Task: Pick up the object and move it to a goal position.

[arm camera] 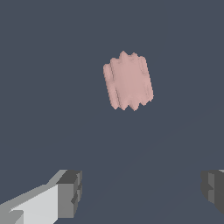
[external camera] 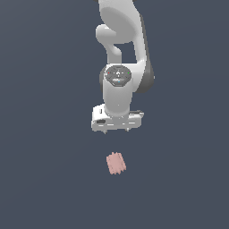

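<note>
claw [external camera: 116,130]: spread wide, holding nothing | pink block [external camera: 116,163]: lying on the dark floor [external camera: 44,179] below the claw, apart from it (ridged sides, a bit askew) | fingertips [arm camera: 70,192]: clear of the block

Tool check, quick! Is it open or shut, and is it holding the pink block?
Tool: open, holding nothing; the pink block lies apart from its fingers.

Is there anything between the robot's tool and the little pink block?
Nothing. In both views, only bare dark floor separates the open tool from the pink block, which sits apart from it.
</note>
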You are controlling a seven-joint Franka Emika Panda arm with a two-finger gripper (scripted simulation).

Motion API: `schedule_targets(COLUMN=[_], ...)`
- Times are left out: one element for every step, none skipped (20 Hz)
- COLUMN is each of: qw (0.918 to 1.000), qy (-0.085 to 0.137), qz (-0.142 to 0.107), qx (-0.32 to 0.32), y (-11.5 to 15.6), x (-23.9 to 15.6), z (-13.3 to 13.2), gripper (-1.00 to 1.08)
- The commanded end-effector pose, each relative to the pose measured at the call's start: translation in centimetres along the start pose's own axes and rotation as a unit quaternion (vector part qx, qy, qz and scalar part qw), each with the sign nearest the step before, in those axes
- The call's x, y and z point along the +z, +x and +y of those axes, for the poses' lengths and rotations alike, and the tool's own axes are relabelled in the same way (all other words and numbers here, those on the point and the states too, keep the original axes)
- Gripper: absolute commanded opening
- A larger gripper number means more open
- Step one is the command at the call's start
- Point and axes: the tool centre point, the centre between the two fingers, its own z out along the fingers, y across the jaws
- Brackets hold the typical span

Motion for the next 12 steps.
schedule_targets(qw=[0.9999, 0.9998, 0.9997, 0.9996, 0.9994, 0.9992, 0.9990, 0.9987, 0.9984, 0.9981, 0.9977, 0.9974], qy=[0.000, 0.000, -0.001, -0.001, -0.001, -0.001, -0.001, 0.000, 0.000, 0.000, 0.000, 0.000], qz=[0.000, 0.001, 0.001, 0.001, 0.002, 0.002, 0.002, 0.003, 0.003, 0.003, 0.004, 0.004], qx=[-0.013, -0.018, -0.024, -0.029, -0.035, -0.040, -0.046, -0.051, -0.056, -0.062, -0.067, -0.072], y=[1.3, 1.8, 2.4, 2.9, 3.5, 4.0, 4.5, 5.0, 5.5, 6.0, 6.4, 6.9], x=[0.7, 1.1, 1.4, 1.8, 2.1, 2.5, 2.9, 3.3, 3.7, 4.1, 4.5, 4.9], z=[0.1, 0.1, 0.2, 0.2, 0.2, 0.3, 0.3, 0.4, 0.4, 0.4, 0.5, 0.5], gripper=[1.00, 1.00, 1.00, 1.00, 1.00, 1.00, 1.00, 1.00, 1.00, 1.00, 1.00, 1.00])
